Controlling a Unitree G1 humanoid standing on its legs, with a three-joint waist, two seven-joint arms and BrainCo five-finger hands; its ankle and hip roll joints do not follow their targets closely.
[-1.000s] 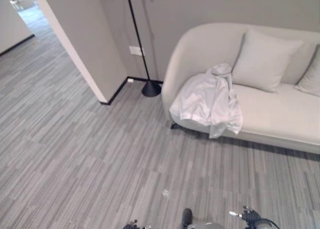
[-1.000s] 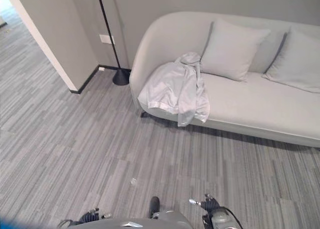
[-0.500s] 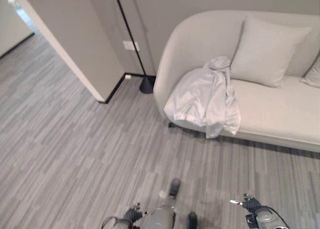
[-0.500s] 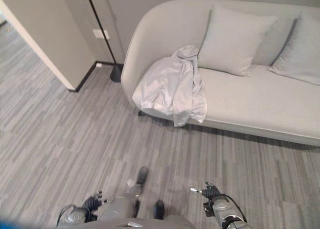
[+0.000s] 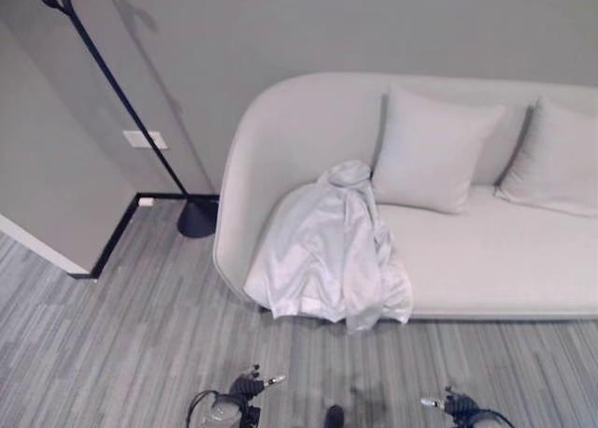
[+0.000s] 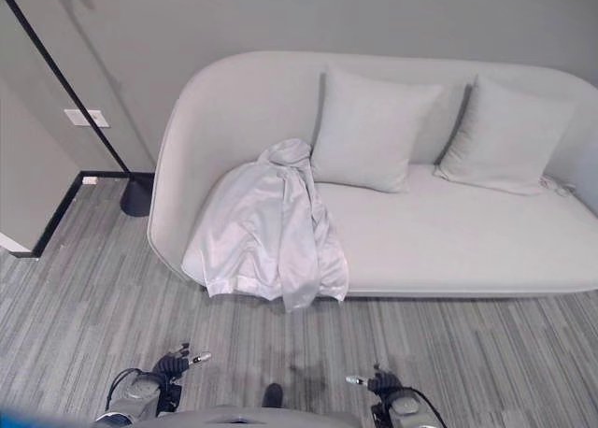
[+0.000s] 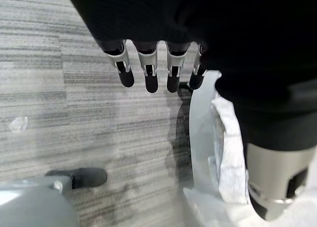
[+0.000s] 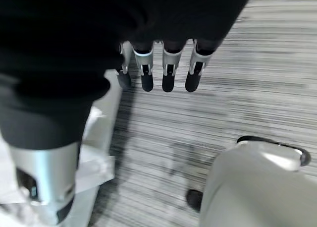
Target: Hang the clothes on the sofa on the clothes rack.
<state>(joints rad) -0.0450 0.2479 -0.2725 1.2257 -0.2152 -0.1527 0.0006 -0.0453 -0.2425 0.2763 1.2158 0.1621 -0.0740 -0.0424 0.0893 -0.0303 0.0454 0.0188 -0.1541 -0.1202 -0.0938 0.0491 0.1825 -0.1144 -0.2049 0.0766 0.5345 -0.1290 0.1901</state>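
A pale silvery jacket point(image 5: 329, 250) lies crumpled over the left front edge of a cream sofa point(image 5: 486, 260), its hem hanging down toward the floor. The clothes rack point(image 5: 121, 101) is a thin black pole on a round black base point(image 5: 196, 219), standing against the wall just left of the sofa. My left hand point(image 7: 148, 71) hangs low over the carpet in front of the sofa, fingers straight and open, holding nothing. My right hand point(image 8: 167, 71) hangs the same way on the other side, open and empty. Both hands are well short of the jacket.
Two cream pillows point(image 5: 430, 148) point(image 5: 551, 157) lean on the sofa's back, right of the jacket. A wall corner point(image 5: 47, 194) juts out at the left, nearer to me than the rack. Grey striped carpet point(image 6: 93, 297) runs between me and the sofa.
The whole picture has shifted: the camera has swung right and come nearer, so the sofa now sits in the middle. The jacket lies as before. Both hands stay low and open.
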